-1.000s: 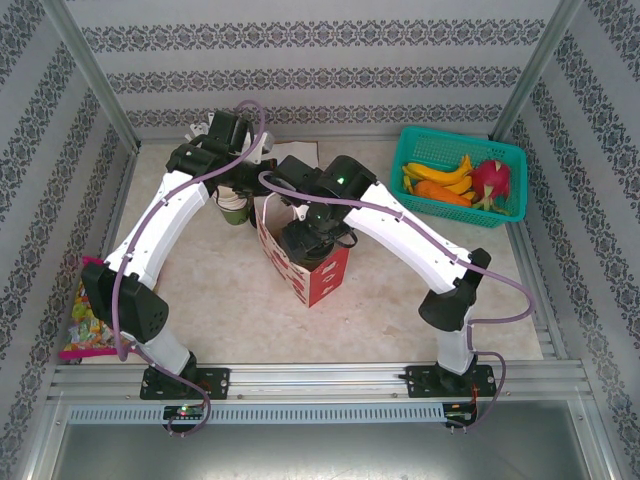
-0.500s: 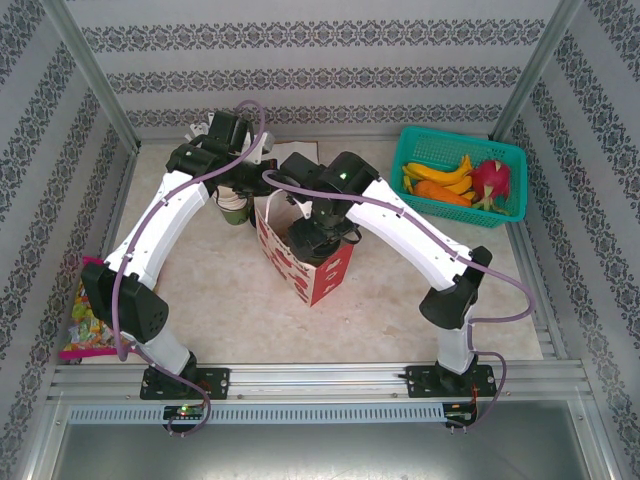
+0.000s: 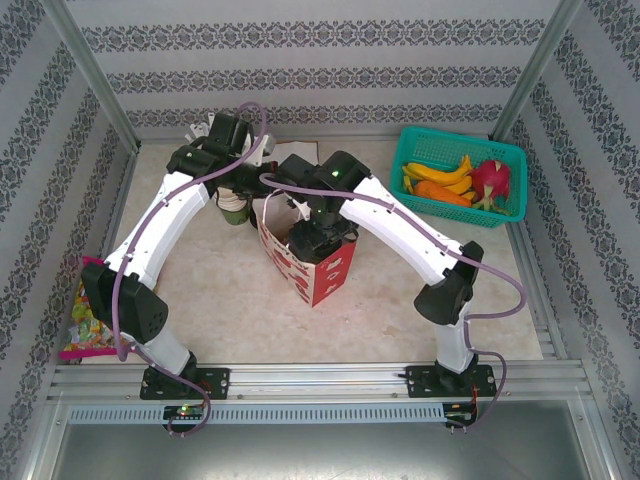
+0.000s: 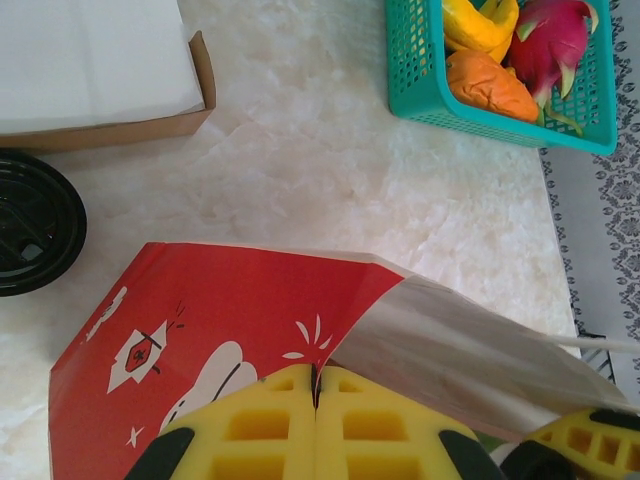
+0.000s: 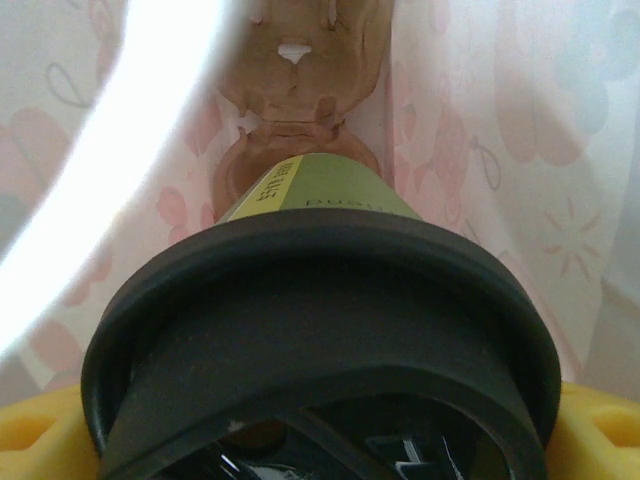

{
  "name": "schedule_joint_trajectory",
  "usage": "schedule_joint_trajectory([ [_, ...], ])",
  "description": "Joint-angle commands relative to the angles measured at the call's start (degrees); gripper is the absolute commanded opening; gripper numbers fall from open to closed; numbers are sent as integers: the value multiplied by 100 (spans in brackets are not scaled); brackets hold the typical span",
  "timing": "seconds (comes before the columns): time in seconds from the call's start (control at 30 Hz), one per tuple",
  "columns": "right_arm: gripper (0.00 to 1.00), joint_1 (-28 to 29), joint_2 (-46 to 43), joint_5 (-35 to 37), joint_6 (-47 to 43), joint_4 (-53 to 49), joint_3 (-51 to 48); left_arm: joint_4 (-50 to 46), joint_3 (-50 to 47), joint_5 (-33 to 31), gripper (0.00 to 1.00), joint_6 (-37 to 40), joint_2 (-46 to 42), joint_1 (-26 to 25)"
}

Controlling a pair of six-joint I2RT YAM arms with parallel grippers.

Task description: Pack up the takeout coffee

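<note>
Mid table [image 3: 215, 300], the red bag [image 3: 322, 278] stands mouth up, and we see the right tool [image 3: 312, 236] dipped into that mouth. From the right wrist, the cup [image 5: 320, 300] sits between the yellow fingers [image 5: 35, 440]. The jaws are spread wide on either side of its lid end, so we call that a grip on the cup. The cup is inside the bag, with pale walls both sides and a brown pulp cup carrier past its base. Its long axis runs from the tool straight down to that carrier, base first, lid nearest the camera. We cannot tell whether the base touches the carrier. The left tool [image 4: 315, 415] is closed tight, pinching the bag rim at the far left, which props the mouth open. We judge the coming move turns on one line: cup base into the carrier, straight down with no tilt, then the right jaws let go. The right arm has the cup; the left is on the bag alone.
</note>
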Motion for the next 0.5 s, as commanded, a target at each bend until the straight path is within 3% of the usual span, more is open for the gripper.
schedule_joint_trajectory([
  [0.0, 56, -44, 97, 33, -64, -118, 44, 84, -85, 265, 11, 226, -244, 8],
  [0.27, 56, -119, -182, 20, -92, 67, -297, 791, -569, 901, 51, 637, -1042, 274],
  [0.47, 56, -157, -327, -43, -82, 198, -349, 458, -910, 1347, 51, 1623, -1429, 288],
])
